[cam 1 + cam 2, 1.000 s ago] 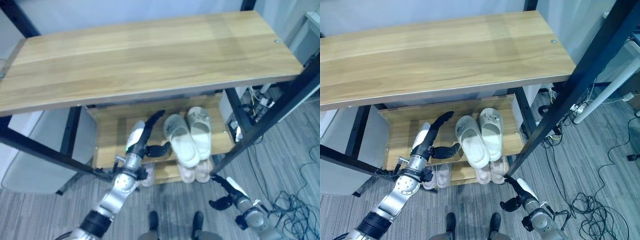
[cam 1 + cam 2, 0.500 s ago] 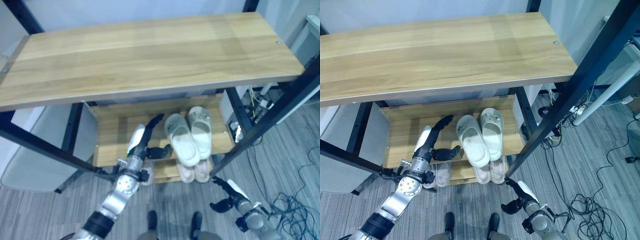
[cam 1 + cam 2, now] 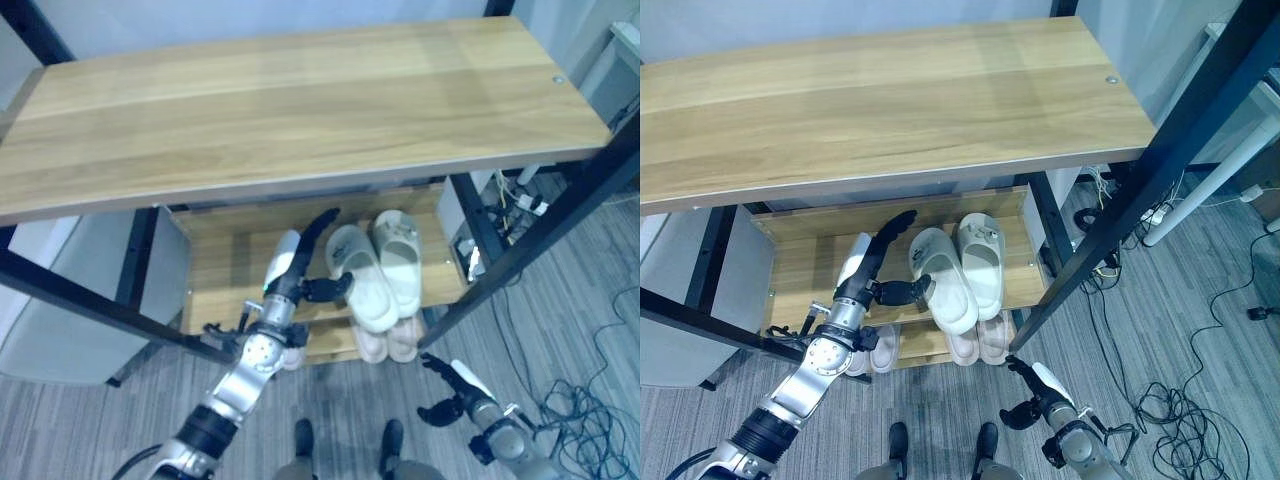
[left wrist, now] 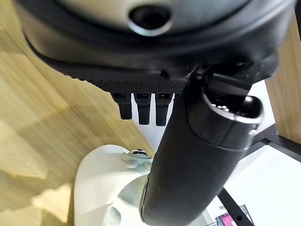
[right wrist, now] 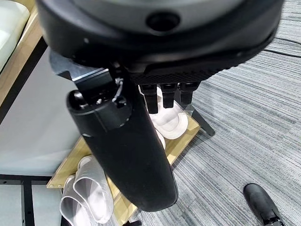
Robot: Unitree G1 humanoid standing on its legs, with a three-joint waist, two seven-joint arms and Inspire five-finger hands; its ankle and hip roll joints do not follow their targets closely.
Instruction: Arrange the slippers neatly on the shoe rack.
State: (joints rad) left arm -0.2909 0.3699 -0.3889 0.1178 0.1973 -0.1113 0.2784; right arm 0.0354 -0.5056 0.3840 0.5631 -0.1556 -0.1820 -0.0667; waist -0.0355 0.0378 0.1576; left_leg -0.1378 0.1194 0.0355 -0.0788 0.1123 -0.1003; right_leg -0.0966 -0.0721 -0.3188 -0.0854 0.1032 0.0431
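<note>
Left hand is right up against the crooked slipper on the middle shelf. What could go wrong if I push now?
1. The left slipper lies angled, its front end past the shelf edge; a push by the left hand from its side may tip it off onto the floor.
2. It lies against the right slipper; shoving it may knock that one askew.
3. The right hand hangs in front of the rack's right side, too far to catch anything.
</note>
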